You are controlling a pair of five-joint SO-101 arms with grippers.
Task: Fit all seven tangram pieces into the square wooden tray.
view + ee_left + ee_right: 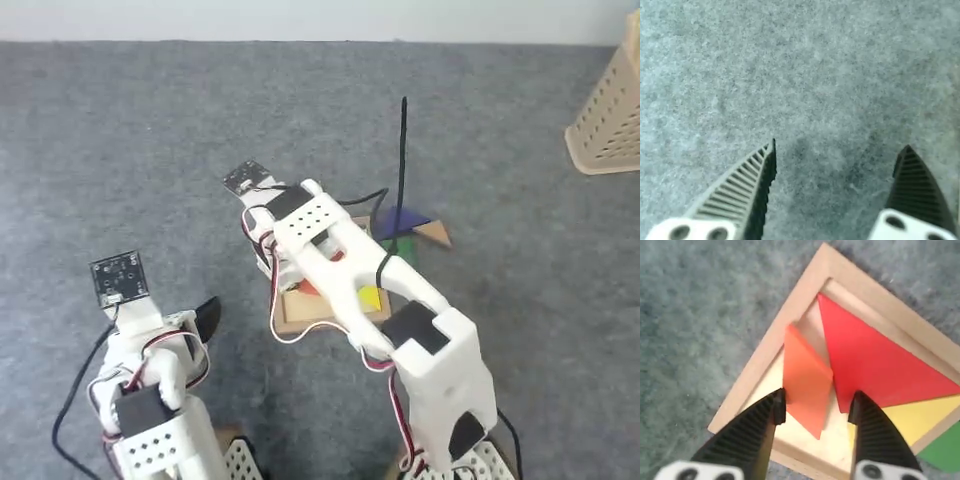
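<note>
The square wooden tray (pixel 765 355) lies on grey carpet. It holds a large red triangle (pixel 875 365) and a yellow piece (pixel 920 415). An orange parallelogram (pixel 805 375) leans tilted against the tray's inner rim beside the red triangle. My right gripper (pixel 817 407) is open just above it, one finger at the orange edge, the other over the red tip. In the high view the right arm (pixel 330 260) covers most of the tray (pixel 300 322). A purple piece (pixel 408 220) and a tan triangle (pixel 433 234) lie beyond it. My left gripper (pixel 837 155) hangs open over bare carpet.
A beige perforated container (pixel 610 110) stands at the far right edge. A black cable (pixel 403 160) rises above the tray area. The left arm (pixel 150 330) sits near the front left, apart from the tray. Open carpet stretches across the back and left.
</note>
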